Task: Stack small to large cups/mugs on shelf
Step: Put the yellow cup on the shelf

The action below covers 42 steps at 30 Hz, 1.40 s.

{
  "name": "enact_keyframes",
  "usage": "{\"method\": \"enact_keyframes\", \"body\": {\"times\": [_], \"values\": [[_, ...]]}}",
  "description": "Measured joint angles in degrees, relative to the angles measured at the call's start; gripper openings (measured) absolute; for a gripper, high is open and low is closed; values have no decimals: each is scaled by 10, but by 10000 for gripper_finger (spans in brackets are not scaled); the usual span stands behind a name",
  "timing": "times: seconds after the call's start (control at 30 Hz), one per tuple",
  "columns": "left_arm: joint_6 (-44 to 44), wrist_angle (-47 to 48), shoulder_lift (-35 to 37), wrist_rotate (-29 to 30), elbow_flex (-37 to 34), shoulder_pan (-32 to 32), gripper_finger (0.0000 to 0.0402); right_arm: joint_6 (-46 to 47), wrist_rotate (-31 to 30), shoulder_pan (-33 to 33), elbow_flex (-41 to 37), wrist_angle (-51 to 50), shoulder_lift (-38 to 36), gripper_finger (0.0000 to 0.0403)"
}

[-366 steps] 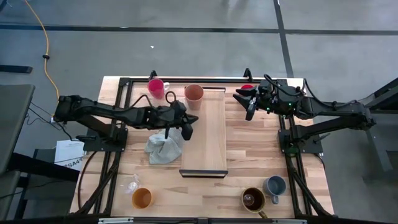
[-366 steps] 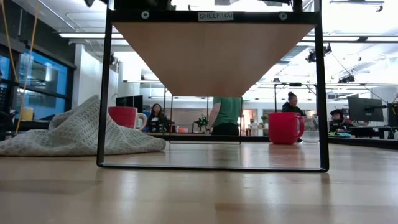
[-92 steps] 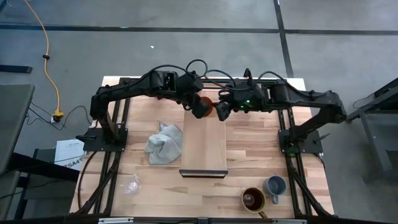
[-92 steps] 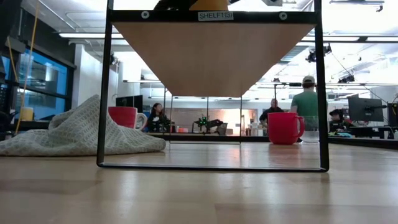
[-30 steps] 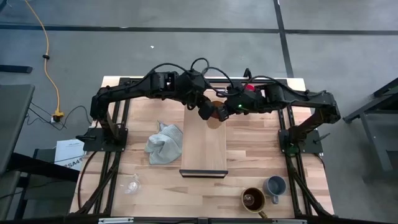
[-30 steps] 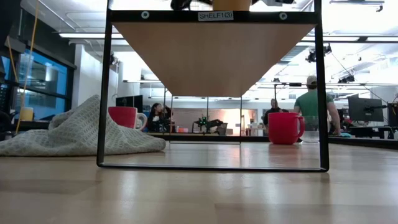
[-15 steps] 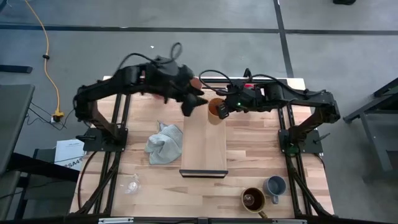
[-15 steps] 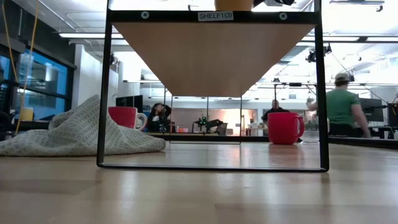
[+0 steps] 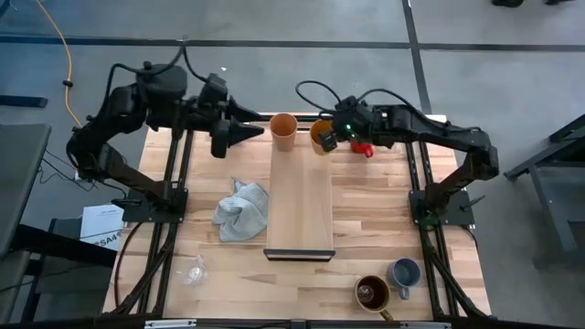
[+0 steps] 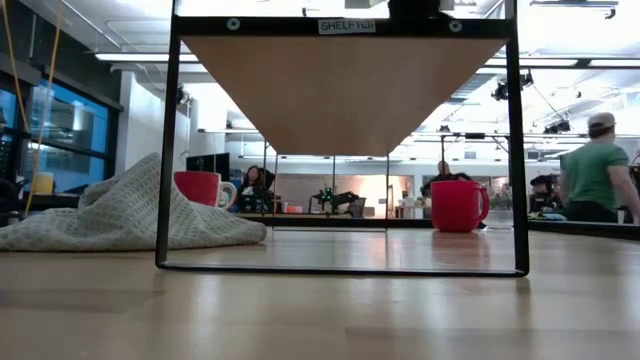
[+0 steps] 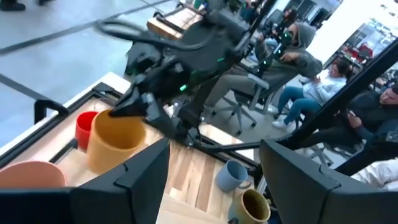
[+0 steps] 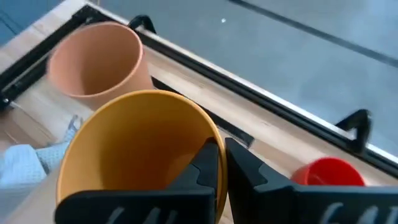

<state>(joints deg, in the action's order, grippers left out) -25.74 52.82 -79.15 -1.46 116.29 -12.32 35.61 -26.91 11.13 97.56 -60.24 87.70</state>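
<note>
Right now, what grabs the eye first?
The right claw pinches the rim of an orange cup, held at the far end of the shelf. Beside it a peach cup stands on that shelf end, and the left claw sits open just left of it.

My overhead camera looks straight down on the whole table (image 9: 384,238). My low camera sits at tabletop height, facing level beneath the shelf (image 10: 345,85) into the room. Each wrist camera rides close (looking past its own fingers); both share the orange cup (image 11: 115,140) at the shelf's twelve o'clock end.
</note>
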Motion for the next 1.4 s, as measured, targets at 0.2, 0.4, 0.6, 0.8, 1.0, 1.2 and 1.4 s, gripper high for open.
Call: {"method": "enact_keyframes", "body": {"times": [0.2,0.4,0.6,0.8,1.0,1.2,1.4], "values": [[0,-1,-1,15,-1,0,239,-22,63,45,-64,88,0,0],[0,-1,-2,15,-1,0,239,-31,74,66,-68,116,-2,0],[0,-4,-2,15,-1,0,239,-8,90,84,-89,113,-2,0],[0,-4,-2,15,-1,0,239,13,98,82,-111,139,-3,0],[0,-4,-2,15,-1,0,239,6,99,82,-112,143,-3,0],[0,-4,-2,15,-1,0,239,16,99,82,-112,146,-3,7],[0,-4,-2,15,-1,0,239,19,97,82,-113,147,-2,44]]}}
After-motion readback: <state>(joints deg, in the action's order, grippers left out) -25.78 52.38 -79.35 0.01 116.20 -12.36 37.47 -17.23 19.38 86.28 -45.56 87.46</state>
